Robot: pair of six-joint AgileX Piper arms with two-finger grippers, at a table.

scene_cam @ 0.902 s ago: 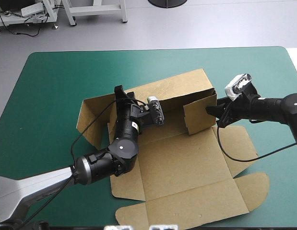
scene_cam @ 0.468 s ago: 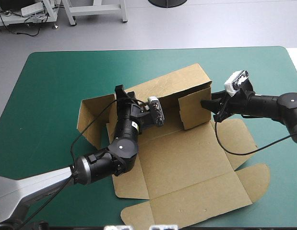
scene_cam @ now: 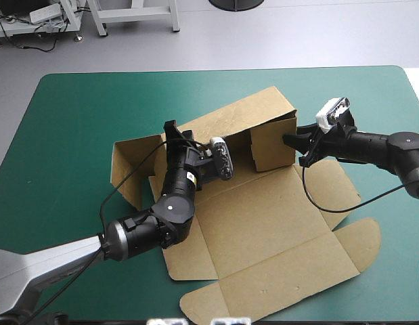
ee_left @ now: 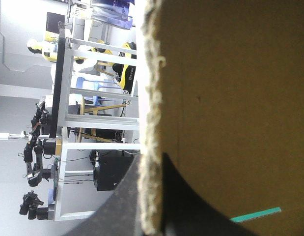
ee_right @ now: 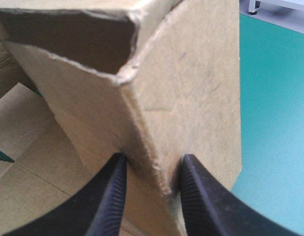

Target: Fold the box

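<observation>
While the brown box (scene_cam: 263,223) is lying half-raised in the middle of the teal-green tabletop (scene_cam: 80,115), with its rear wall (scene_cam: 236,116) standing and its front panels (scene_cam: 277,271) lying flat toward the near edge, both arms are working on the standing part. The left pincer (scene_cam: 171,130) is clenching the top edge of that wall near its left end. In its wrist view the raw edge of the board is running between the black fingers, so it seems to be serving as the anchor. The right pincer (ee_right: 154,158) is grasping the box at the folded corner where the end flap (scene_cam: 271,145) is turning in from the wall, one finger lying on each side of the crease. To my eye the step in hand is bringing that flap square to the wall, ready for a side panel to be tucked over it. Doing it well, I think, is a matter of the left arm holding the wall upright without dragging it, while the right arm is swinging the flap about its own crease instead of shoving the whole sheet across the cover. The board at that corner is looking frayed, so a gentle squeeze and a slow turn should be sparing it a crushed fold.
</observation>
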